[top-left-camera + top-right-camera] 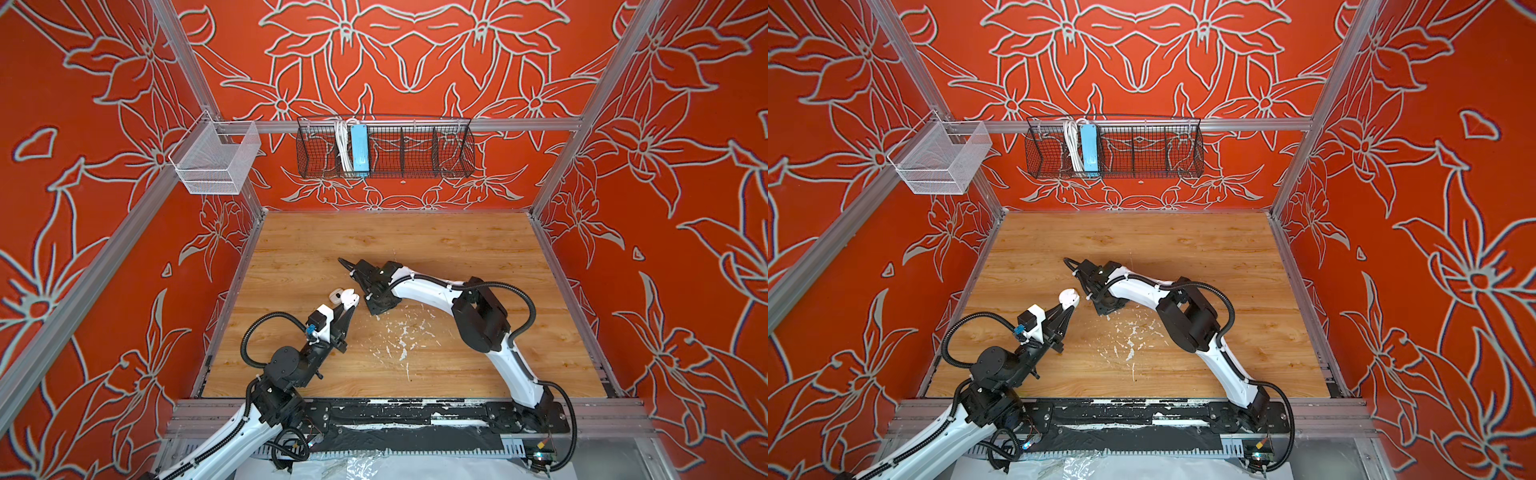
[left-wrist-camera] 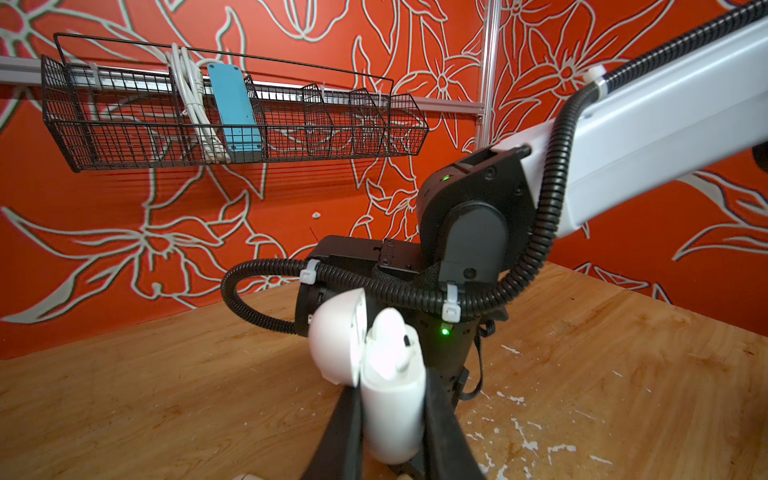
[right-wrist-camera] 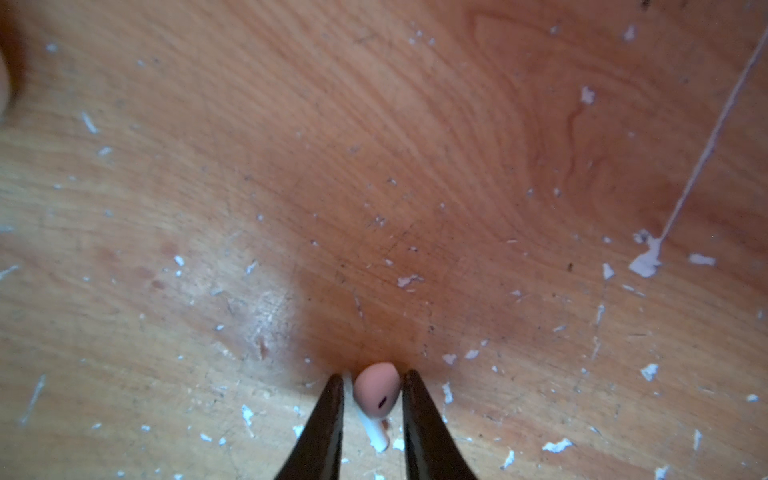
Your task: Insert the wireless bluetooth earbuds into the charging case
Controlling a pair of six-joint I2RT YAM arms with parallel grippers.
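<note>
My left gripper is shut on the white charging case and holds it off the table. The case's lid hangs open to one side. One white earbud sits in the case's opening. Across the gap, to the right of the case, my right gripper is shut on a second earbud. Its rounded head is pinched between the black fingertips, and its short white stem points back toward the wrist. This earbud does not show in either top view.
White paint flecks dot the wooden table in front of the right arm. On the back wall hangs a black wire basket with a blue power strip and a white cable. A white mesh basket hangs at the back left.
</note>
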